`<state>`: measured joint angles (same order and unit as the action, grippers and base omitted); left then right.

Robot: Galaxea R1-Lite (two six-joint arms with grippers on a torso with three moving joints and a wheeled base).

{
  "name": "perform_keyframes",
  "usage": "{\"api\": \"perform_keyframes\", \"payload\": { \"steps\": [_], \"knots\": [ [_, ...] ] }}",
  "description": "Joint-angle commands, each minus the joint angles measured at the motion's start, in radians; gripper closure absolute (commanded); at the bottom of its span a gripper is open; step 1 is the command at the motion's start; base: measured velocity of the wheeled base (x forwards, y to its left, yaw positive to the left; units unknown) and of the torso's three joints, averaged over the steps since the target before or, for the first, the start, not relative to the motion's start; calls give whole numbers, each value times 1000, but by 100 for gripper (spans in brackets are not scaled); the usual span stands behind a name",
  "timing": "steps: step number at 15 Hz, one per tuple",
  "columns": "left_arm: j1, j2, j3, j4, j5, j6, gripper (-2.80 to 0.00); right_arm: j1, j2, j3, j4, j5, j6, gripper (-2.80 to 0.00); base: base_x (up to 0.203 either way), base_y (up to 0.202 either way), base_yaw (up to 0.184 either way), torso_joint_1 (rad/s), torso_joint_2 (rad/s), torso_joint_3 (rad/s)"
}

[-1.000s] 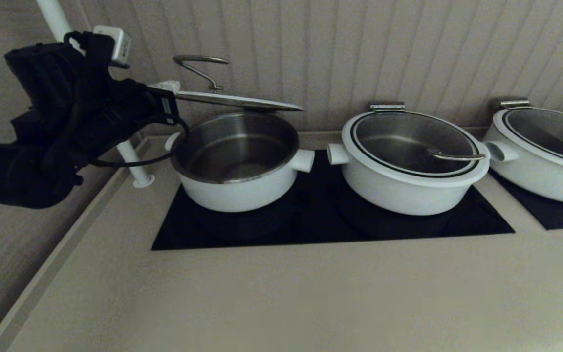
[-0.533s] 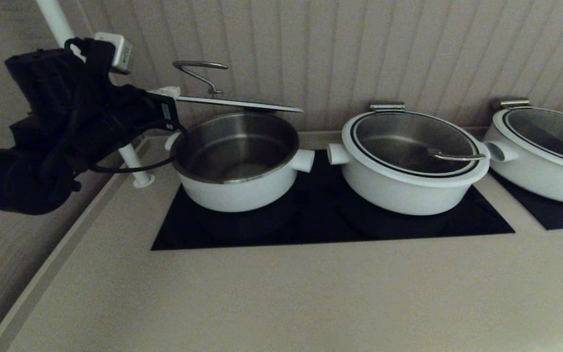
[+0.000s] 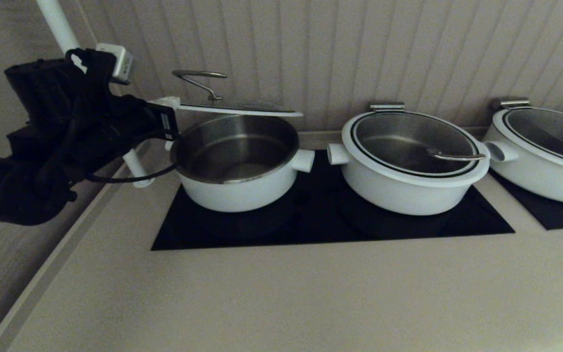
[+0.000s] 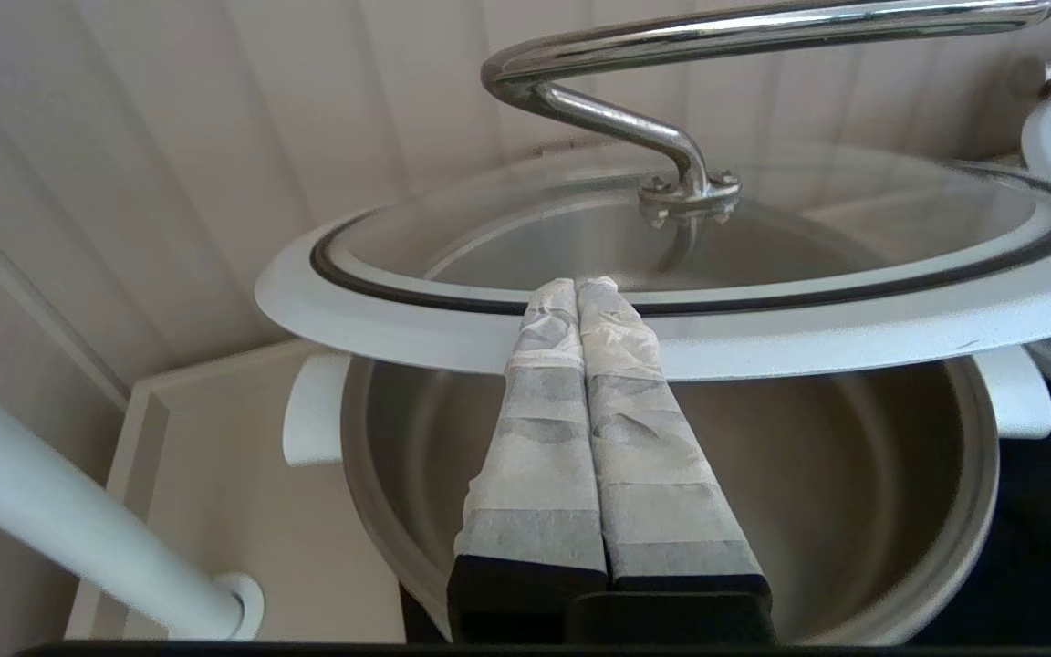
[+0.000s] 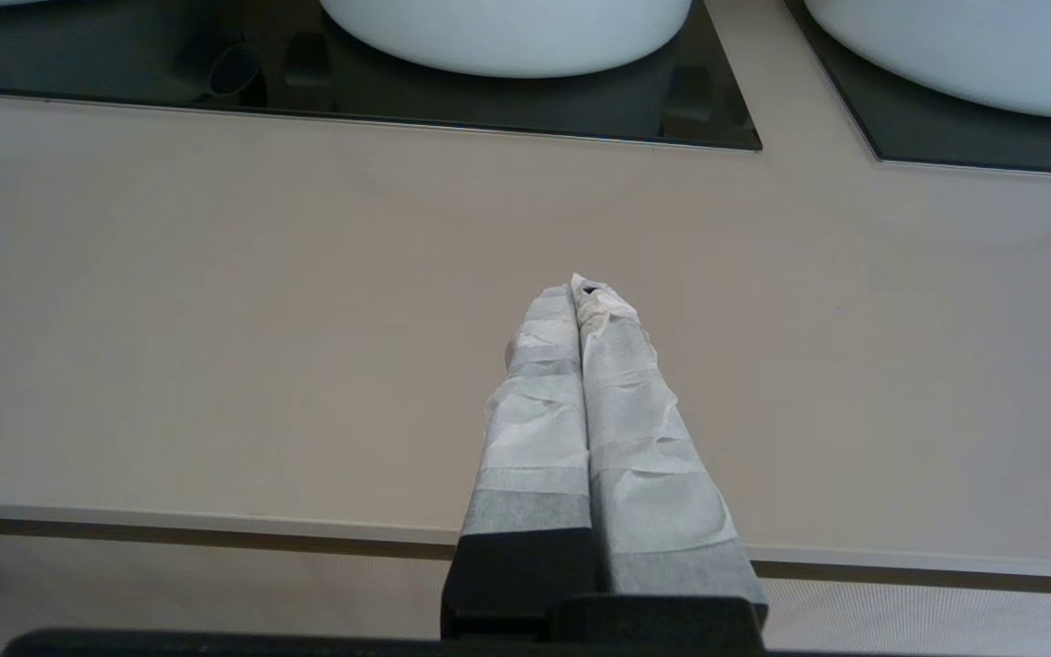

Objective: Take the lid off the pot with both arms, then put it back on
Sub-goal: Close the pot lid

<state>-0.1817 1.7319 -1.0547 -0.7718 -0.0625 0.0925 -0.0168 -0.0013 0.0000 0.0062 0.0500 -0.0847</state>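
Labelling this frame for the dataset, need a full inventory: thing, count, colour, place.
lid: 1, clear glass with white rim and steel wire handle, held above the pot, clear of its rim
pot: 1, white with steel interior, open, leftmost on the left hob
wider lidded pots: 2, white, one right of the pot on the same hob, one at far right on the second hob
hob panels: 2, black, left, right, set into the counter
counter: 1, beige
pole: 1, white, back left
left gripper: 1, black with white-wrapped fingers, shut on the lid's rim
right gripper: 1, same, shut, over the front counter, holding nothing
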Motion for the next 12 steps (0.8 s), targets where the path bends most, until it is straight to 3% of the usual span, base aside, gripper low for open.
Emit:
{"api": "perform_keyframes", "payload": {
  "steps": [1, 12],
  "knots": [
    [-1, -6, 14, -4, 0, 1, 0, 0, 1, 0, 0, 1, -1, 0, 0, 0, 0, 0, 0, 0],
    [-1, -41, 111, -6, 0, 0, 0, 0, 1, 0, 0, 1, -1, 0, 0, 0, 0, 0, 0, 0]
  ]
}}
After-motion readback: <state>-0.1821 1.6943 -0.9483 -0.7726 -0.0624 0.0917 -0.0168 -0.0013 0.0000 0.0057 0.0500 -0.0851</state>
